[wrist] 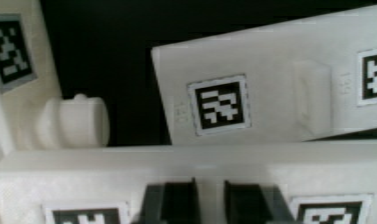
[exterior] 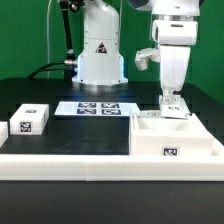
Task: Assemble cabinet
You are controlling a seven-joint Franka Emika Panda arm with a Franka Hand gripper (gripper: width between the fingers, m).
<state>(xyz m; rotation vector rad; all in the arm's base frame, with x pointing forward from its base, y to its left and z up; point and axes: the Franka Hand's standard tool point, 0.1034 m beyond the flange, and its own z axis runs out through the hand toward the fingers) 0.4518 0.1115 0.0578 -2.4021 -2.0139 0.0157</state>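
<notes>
Black table [exterior: 90, 135]: marker board [exterior: 95, 107], cabinet [exterior: 188, 140]

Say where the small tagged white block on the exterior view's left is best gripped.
Likely across two opposite side walls, coming straight down from above: the block is boxy and lies flat on the table, so its sides stand upright.

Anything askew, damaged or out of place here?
Nothing looks spilled or broken. The one oddity: in the wrist view the tagged panel lies slanted against the straight white edge nearer the camera, so the cabinet below the pincer may sit slightly askew.
</notes>
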